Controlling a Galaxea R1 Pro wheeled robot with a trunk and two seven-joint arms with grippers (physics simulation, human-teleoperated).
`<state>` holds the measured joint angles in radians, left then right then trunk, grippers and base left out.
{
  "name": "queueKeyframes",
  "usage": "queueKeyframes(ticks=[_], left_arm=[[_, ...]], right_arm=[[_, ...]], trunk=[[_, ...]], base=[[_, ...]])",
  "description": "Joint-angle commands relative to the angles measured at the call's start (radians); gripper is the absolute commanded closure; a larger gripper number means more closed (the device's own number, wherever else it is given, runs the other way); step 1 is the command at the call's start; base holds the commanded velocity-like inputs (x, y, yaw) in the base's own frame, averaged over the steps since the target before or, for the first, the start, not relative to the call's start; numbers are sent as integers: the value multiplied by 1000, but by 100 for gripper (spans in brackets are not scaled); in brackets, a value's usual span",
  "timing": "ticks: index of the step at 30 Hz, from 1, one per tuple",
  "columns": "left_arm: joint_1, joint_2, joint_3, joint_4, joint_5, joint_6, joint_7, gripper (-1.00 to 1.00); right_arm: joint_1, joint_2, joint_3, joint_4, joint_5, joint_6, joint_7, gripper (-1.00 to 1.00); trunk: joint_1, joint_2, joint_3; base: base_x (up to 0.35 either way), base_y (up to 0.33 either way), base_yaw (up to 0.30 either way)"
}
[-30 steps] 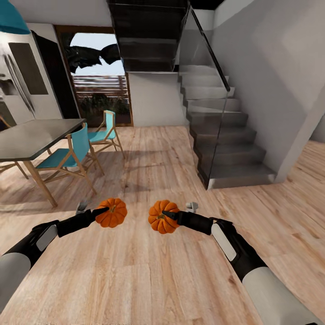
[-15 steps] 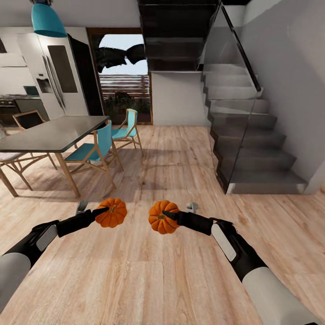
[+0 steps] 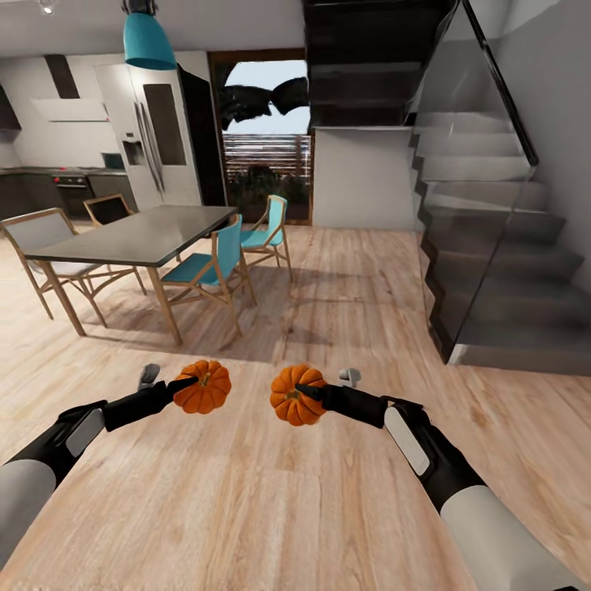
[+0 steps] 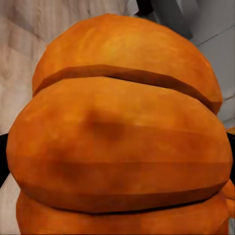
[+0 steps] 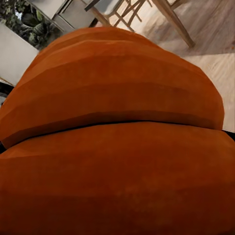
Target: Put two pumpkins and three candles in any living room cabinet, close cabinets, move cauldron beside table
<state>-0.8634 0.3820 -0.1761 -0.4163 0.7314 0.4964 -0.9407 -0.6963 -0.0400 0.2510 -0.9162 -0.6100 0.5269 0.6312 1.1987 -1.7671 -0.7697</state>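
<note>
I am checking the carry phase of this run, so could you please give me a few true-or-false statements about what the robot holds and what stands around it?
1. Each gripper holds a pumpkin. True: the left gripper grips the left pumpkin and the right gripper grips the right pumpkin.
2. Both pumpkins rest on the floor. False: they are held up above the wood floor.
3. A dining table with chairs stands ahead on the left. True.
4. The staircase is on the left. False: it is on the right.
5. The pendant lamp is red. False: it is teal.
</note>
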Motion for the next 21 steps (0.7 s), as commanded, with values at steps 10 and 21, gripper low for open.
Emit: queueKeyframes(ticks=[10, 21], left_arm=[[0, 0, 3, 0, 5, 1, -1, 100], [0, 0, 3, 0, 5, 1, -1, 100]], right_arm=[[0, 0, 1, 4, -7, 1, 1, 100], [0, 0, 20, 5, -7, 1, 0, 100]], trunk=[[0, 0, -4], [0, 0, -8]], base=[[0, 0, 253], [0, 0, 236]])
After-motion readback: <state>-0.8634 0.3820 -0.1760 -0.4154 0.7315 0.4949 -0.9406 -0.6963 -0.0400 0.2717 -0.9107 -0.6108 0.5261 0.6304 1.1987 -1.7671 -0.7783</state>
